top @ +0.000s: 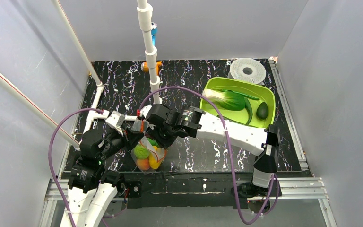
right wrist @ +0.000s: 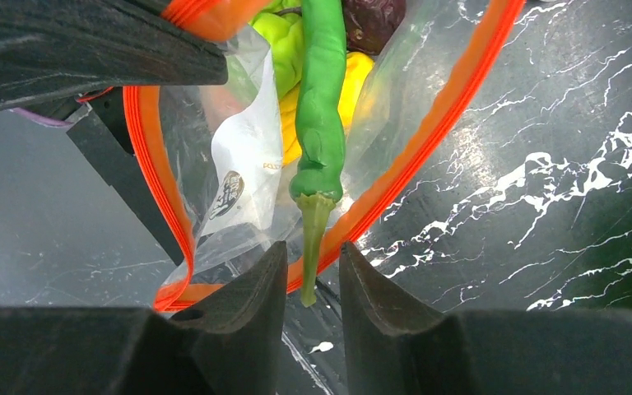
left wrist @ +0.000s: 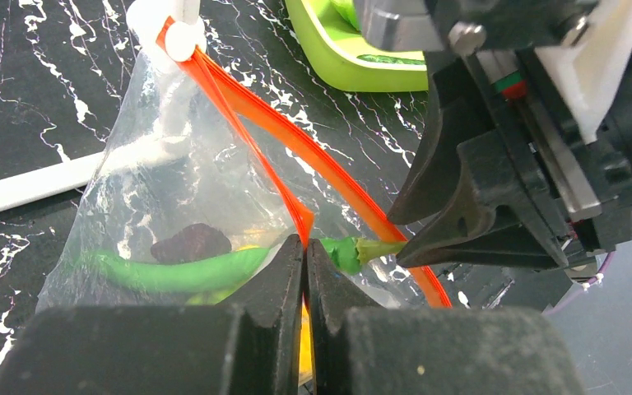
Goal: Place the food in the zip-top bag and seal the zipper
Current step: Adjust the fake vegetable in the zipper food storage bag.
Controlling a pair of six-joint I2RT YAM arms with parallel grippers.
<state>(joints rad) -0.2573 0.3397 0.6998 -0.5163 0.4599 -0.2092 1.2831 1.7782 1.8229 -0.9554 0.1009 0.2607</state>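
Right gripper (right wrist: pixel 313 280) flanking pod stem (right wrist: pixel 313 239), left gripper (left wrist: pixel 305 271) pinching zipper (left wrist: pixel 313 155) — tray (left wrist: pixel 337 66) beyond

Plain grey walls (top: pixel 194 28) are standing all around a black desk (top: pixel 184 75) with white squiggly lines. White pipes (top: pixel 146 28) are leaning over it. Soft light is shining everywhere.

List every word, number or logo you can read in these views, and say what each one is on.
No text can be read.
White label on the zip-top bag: a dark round emblem and a short line of orange print, both too small and blurred to read.
Black wrist housings on the arms: small white lettering, too blurred to read.
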